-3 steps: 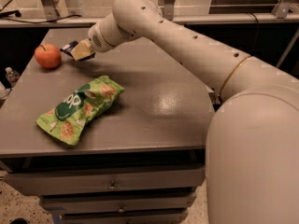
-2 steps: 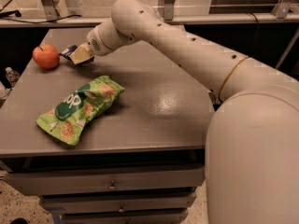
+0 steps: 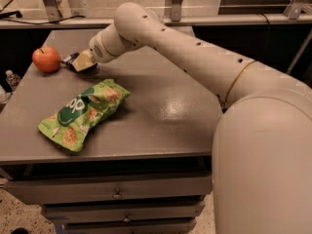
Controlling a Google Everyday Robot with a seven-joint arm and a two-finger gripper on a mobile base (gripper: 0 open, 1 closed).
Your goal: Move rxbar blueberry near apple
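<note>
My gripper (image 3: 84, 61) is low over the far left of the grey metal table (image 3: 161, 106), opening at the small, flat, dark navy-blue rxbar blueberry (image 3: 69, 59). The bar is just beside the round red-orange apple (image 3: 46, 59), behind the crinkled green chip bag (image 3: 83, 113).

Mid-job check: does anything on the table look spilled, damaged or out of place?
Nothing stands out. The claw is at the rxbar blueberry, right beside the apple at the far left of the table. The green chip bag lies slightly crumpled nearer the front, nothing spilled around it.
</note>
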